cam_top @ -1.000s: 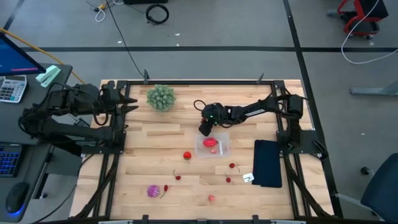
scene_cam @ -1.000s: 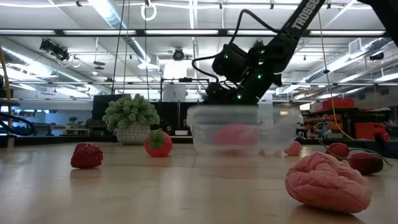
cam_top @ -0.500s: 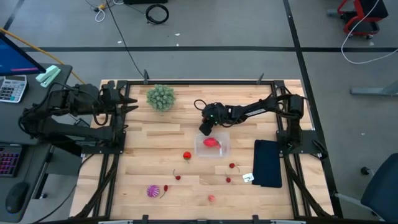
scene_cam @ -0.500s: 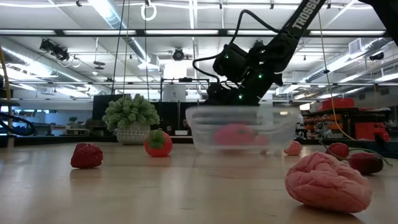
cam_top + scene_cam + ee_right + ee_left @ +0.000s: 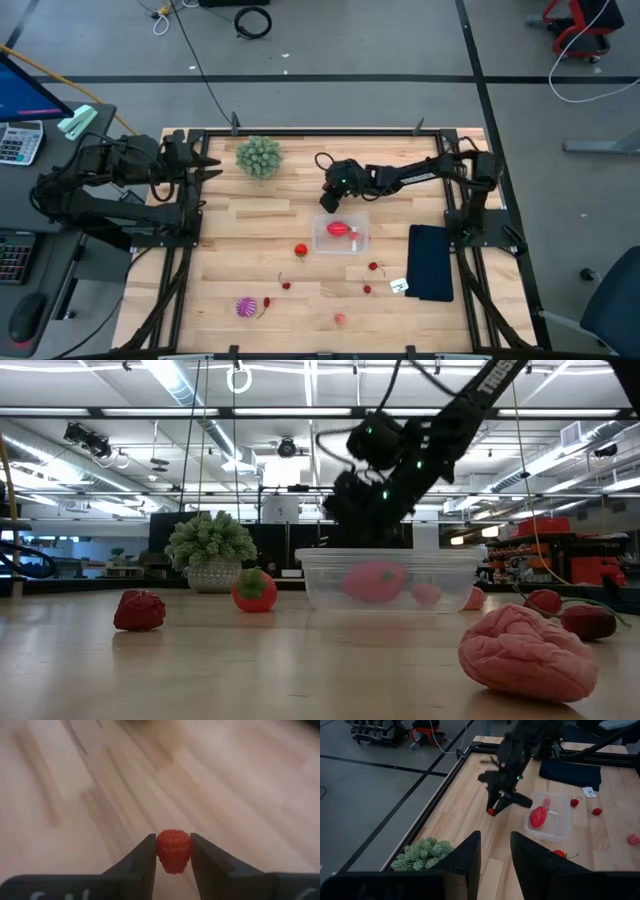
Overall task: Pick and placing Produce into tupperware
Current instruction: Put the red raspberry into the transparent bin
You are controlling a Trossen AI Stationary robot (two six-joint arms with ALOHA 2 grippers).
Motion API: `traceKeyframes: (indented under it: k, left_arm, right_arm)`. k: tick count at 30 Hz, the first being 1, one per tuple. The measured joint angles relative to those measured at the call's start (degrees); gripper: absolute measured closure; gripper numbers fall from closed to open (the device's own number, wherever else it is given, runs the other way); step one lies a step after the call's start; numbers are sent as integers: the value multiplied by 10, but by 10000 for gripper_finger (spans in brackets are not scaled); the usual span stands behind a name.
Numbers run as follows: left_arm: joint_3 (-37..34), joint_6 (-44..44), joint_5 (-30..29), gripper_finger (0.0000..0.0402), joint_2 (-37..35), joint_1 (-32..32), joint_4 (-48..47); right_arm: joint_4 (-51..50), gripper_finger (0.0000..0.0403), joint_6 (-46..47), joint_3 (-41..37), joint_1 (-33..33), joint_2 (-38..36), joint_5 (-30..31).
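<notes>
My right gripper hangs above the table just off the far-left corner of the tupperware, shut on a small red raspberry. The clear tub rests flat on the wood and holds a red fruit and a small pink piece. More produce lies loose on the table: a red fruit, cherries, a spiky purple one and a pink one. My left gripper waits open at the table's left far edge. My right gripper pinches the raspberry between its two fingers, one on each side of the berry. The fingers slant downward from the table's right side. The berry is lifted clear of the wood, with the tub beside and below it.
A bushy green plant stands near the far edge, left of my right gripper. A flat dark pad and a small white tag lie right of the tub. The table's frame rail runs along the far edge.
My right gripper has risen and drawn slightly toward the far edge, away from the tub's rim. The tub, blurred a second ago, has shifted a little and now sits still.
</notes>
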Motion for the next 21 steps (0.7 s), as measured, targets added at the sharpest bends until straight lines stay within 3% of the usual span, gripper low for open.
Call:
traceKeyframes:
  k: [4,7,12,15,21]
  left_arm:
    - [0,0,0,291,0,0,0]
    - [0,-3,0,288,0,0,0]
    - [0,-31,0,290,0,0,-11]
    - [0,-40,0,293,0,0,-37]
    - [0,-64,0,294,0,0,-87]
  right_arm:
    - [1,300,0,0,23,-66,-4]
    - [-15,301,13,1,52,-110,-48]
    - [-65,288,25,1,141,-132,-96]
    - [-76,287,26,1,199,-118,-74]
    - [-114,288,32,1,268,-97,29]
